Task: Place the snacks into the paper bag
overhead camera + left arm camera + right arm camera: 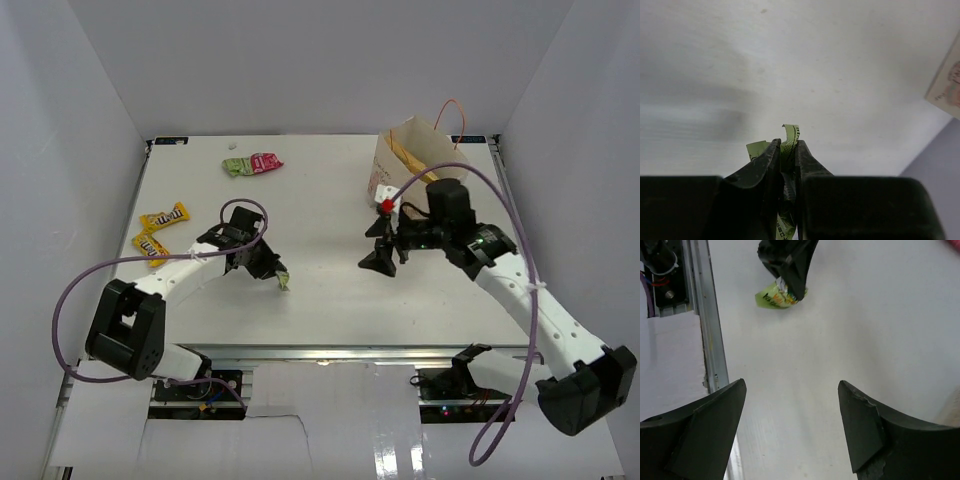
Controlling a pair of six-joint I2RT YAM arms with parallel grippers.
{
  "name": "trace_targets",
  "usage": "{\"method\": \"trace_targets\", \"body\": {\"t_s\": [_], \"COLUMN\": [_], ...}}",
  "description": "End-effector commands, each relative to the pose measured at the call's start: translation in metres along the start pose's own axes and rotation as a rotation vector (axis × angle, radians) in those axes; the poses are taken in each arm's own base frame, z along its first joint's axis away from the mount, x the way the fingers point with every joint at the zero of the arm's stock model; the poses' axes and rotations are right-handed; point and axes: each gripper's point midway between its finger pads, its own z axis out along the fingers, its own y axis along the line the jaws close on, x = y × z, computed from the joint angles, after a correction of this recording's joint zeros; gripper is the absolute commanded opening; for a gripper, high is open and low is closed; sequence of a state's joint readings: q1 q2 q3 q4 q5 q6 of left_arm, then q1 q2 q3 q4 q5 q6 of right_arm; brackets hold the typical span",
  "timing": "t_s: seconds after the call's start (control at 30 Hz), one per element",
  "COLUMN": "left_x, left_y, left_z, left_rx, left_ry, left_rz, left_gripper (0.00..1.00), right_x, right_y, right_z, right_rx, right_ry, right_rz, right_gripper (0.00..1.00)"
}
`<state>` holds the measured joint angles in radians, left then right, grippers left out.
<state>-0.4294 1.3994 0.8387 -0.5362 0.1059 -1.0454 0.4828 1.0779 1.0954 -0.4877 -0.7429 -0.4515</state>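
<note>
A robotics lab test cell: a white worktop point(330, 310) is boxed in by plain white panels point(300, 60) on its far, left and right edges. A bare aluminium rail point(330, 351) and exposed wiring point(205, 392) line the near edge.

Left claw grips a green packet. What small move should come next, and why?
Likely carry the green packet toward the paper bag at far right: the left claw is shut on it, well short of the bag; the open right claw holds nothing.
</note>
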Motion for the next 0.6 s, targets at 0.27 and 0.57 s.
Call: {"method": "trace_targets", "body": {"t_s": [0.27,0.57], "left_x": [0.005,0.015], "left_y": [-0.140,-0.147], "left_z": [0.013,0.024], "left_rx": [0.372,0.318], "left_ry": [0.157,0.191], "left_rz": [-0.061,-0.094], "left_gripper": [0.00,0.00], "right_x": [0.049,0.060], "right_y": [-0.026,-0.057], "right_z": [0.087,0.107], "right_rx": [0.254,0.560], "right_ry": [0.145,0.203], "right_rz": [0.374,0.418], "right_gripper": [0.95,0.97]}}
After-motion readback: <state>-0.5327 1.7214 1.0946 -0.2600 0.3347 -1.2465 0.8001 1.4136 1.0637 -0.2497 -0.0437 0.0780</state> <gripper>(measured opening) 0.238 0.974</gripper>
